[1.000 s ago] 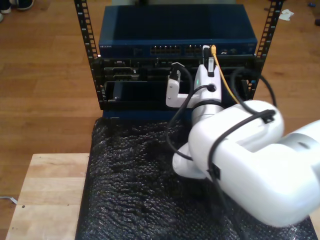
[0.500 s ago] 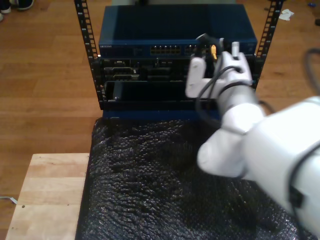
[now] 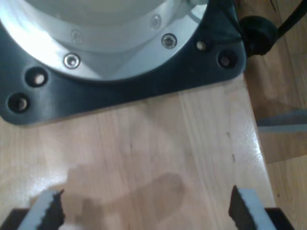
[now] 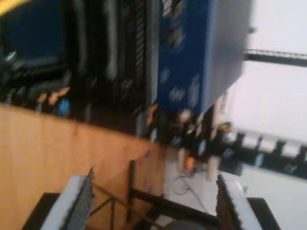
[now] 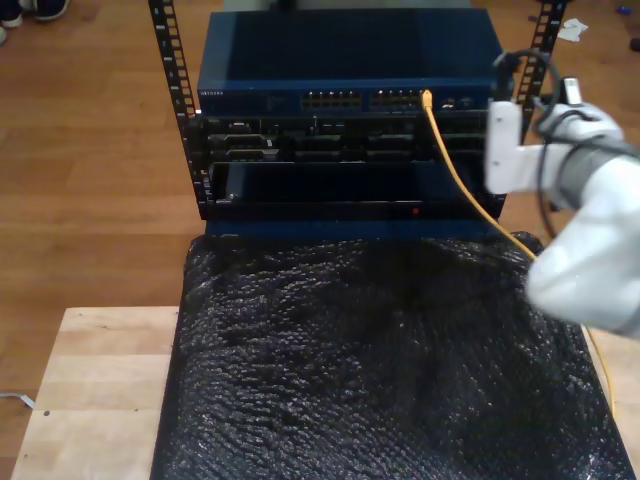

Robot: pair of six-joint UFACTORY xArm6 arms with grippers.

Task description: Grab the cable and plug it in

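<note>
Judging by the cable (image 5: 459,165) seated in the blue switch (image 5: 350,60), snagging it seems the risk; my second gripper (image 4: 151,201) gapes wide, empty; so does my first gripper (image 3: 144,211).

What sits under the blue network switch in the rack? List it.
Under the blue network switch the rack holds black equipment panels with a darker unit below. The yellow cable is plugged into the switch and hangs across them. Their interiors are hidden.
</note>
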